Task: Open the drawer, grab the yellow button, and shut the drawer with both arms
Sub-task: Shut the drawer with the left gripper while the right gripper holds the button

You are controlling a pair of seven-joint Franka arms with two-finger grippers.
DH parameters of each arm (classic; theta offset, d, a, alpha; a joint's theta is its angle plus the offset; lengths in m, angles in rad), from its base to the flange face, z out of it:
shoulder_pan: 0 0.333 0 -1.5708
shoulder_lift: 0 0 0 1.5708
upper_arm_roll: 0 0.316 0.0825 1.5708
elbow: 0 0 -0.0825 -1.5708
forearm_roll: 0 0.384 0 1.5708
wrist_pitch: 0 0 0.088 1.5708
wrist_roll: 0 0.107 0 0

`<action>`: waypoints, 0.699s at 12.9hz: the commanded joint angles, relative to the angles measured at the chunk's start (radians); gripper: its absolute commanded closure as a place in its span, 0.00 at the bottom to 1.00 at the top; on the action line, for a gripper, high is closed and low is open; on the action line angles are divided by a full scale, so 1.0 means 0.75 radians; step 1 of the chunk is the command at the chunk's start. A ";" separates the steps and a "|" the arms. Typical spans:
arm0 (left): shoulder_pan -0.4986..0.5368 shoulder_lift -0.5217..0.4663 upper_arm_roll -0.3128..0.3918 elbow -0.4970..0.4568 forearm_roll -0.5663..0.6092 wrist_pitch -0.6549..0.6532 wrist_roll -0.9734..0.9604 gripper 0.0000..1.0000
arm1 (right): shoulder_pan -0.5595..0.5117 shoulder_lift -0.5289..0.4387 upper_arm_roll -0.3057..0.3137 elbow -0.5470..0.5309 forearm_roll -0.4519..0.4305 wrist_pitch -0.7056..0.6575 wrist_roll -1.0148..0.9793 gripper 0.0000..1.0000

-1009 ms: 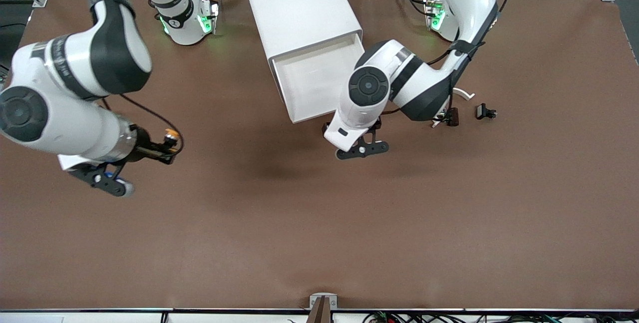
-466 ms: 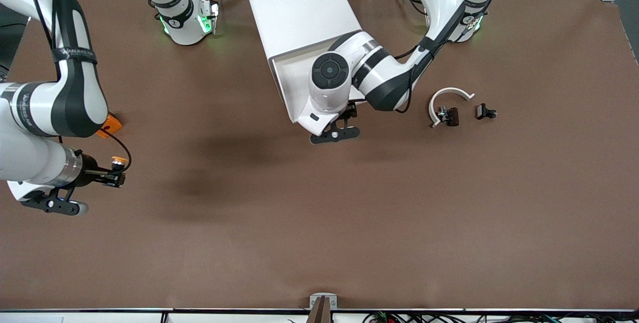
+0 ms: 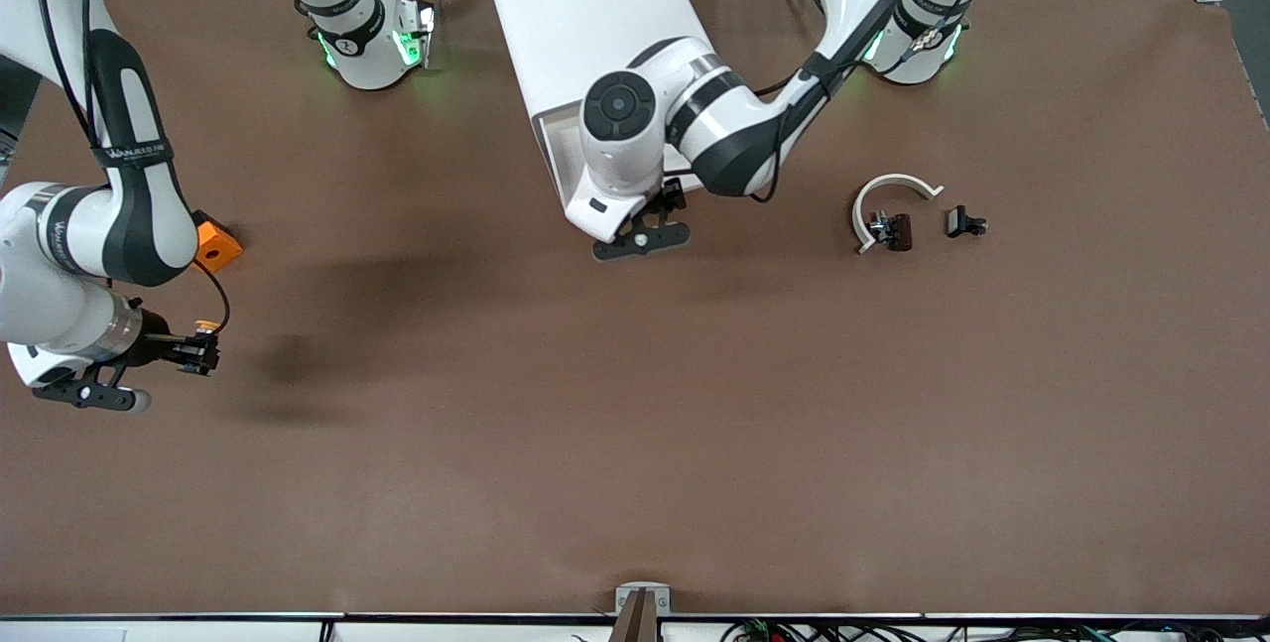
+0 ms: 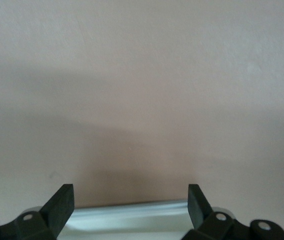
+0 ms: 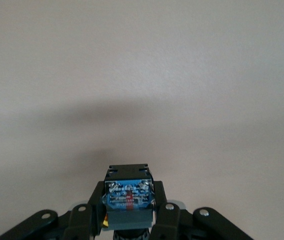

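Note:
My right gripper (image 3: pixel 201 352) is shut on the button (image 3: pixel 205 328), with its orange-yellow cap and dark body, well above the table at the right arm's end. In the right wrist view the button's blue-black body (image 5: pixel 128 199) sits between the fingers of the right gripper (image 5: pixel 129 205). The white cabinet (image 3: pixel 585 17) stands at the back with its drawer (image 3: pixel 556 151) pulled out. My left gripper (image 3: pixel 650 215) is at the drawer's front. In the left wrist view the left gripper (image 4: pixel 129 195) is open, with the drawer's pale front edge showing between its fingers.
An orange square block (image 3: pixel 216 245) lies beside the right arm's forearm. A white curved piece (image 3: pixel 893 188) and two small black clip parts (image 3: pixel 898 230) (image 3: pixel 964 222) lie toward the left arm's end of the table.
My right gripper has carried the button toward the right arm's end of the table, uncovering the orange block. My left gripper has moved from beside the drawer to its front.

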 commanded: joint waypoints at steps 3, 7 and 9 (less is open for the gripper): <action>-0.078 -0.025 -0.045 -0.006 0.005 0.002 -0.124 0.00 | -0.077 -0.034 0.030 -0.204 -0.024 0.230 -0.089 1.00; -0.078 -0.027 -0.103 -0.006 0.003 0.000 -0.173 0.00 | -0.107 -0.013 0.032 -0.243 -0.022 0.327 -0.134 1.00; -0.078 -0.025 -0.123 -0.006 -0.032 -0.008 -0.184 0.00 | -0.116 0.007 0.032 -0.241 -0.022 0.341 -0.140 1.00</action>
